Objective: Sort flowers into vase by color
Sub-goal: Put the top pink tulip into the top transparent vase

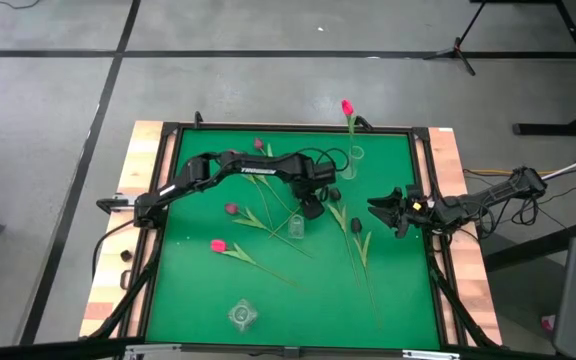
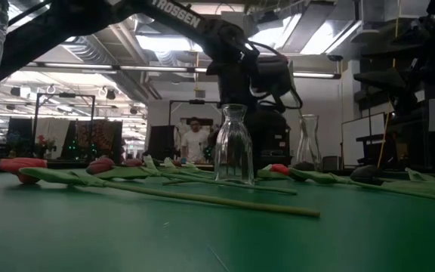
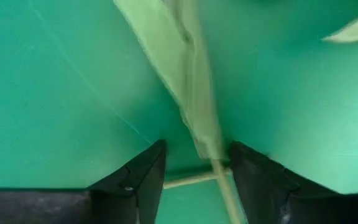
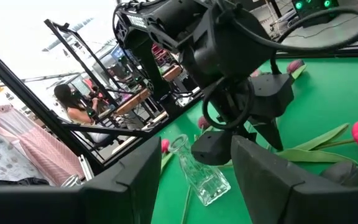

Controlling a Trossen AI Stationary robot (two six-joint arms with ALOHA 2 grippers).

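Several tulips lie flat on the green table (image 1: 188, 290): a pink-red head (image 1: 218, 245), a mauve one (image 1: 231, 209) and dark ones (image 1: 335, 193). One pink-red tulip (image 1: 346, 108) stands in the far glass vase (image 1: 353, 160). My left gripper (image 1: 311, 210) points down at the table's middle, open. In its wrist view the fingers (image 3: 145, 180) stand on either side of a green stem and leaf (image 3: 197, 118), the stem close to one finger. My right gripper (image 1: 383, 212) waits open at the right edge, nothing between its fingers (image 4: 135, 180).
A glass vase (image 1: 296, 228) stands just in front of my left gripper and shows in the low view (image 2: 234, 147). Another vase (image 1: 241, 315) stands near the front edge. A second thin stem (image 3: 188, 180) crosses under the first. A person (image 2: 195, 136) stands in the room beyond.
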